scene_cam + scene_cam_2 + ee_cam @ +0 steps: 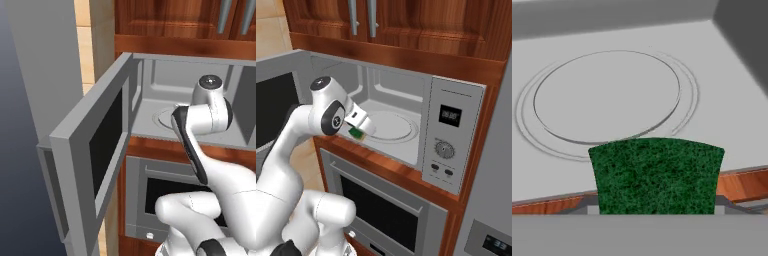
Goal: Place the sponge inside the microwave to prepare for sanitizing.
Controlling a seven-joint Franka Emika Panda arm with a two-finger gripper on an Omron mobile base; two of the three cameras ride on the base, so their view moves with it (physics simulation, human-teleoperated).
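- The microwave (150, 85) door (95, 155) is standing swung wide at the left, leaving the cavity free.
- The gripper (360, 131) is clamping the sponge (357, 133) at the cavity's front lip, not yet over the turntable (393, 126).
- Advised: advancing inward over the turntable (607, 95), lowering, then releasing.
- The button panel (448, 137) is sitting at the right; clearance there is advisable.

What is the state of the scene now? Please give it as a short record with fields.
sponge: green pad, held in the gripper at the front edge of the microwave opening
gripper: shut on the sponge
microwave: light-grey box, its interior in sight
door: swung wide open to the left
turntable: round plate, bare, just ahead of the sponge
control panel: display, dial and two buttons, right of the cavity
oven: below the microwave, closed
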